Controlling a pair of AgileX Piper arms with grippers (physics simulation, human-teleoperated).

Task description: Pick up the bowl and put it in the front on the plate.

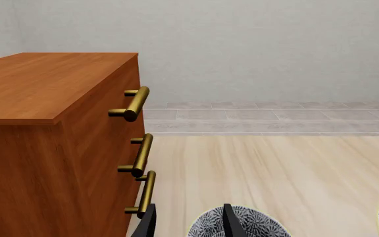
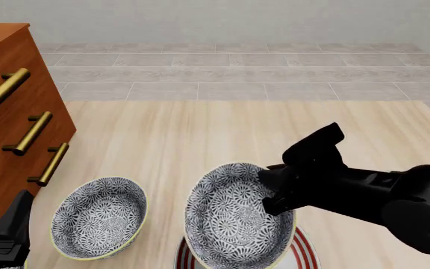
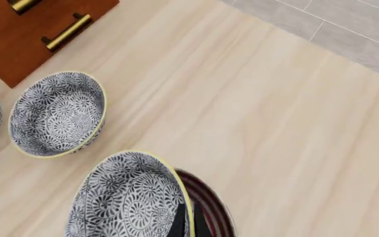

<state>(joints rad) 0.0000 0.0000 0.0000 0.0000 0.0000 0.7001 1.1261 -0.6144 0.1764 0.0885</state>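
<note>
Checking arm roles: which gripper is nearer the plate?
Right. The right gripper grips the bowl directly over the plate; the left gripper sits far off, near the dresser.

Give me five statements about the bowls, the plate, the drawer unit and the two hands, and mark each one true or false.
1. The right hand grips the rim of a bowl. True.
2. The held bowl sits level. False: it is tilted, hanging over the plate.
3. The plate has plain blue rings. False: its rings are red on white.
4. A second bowl stands on the table, between the wooden drawer unit and the plate. True.
5. The left hand holds that second bowl. False: its fingers are apart and grip nothing, with one finger seen over a bowl's rim in the left wrist view.
</note>
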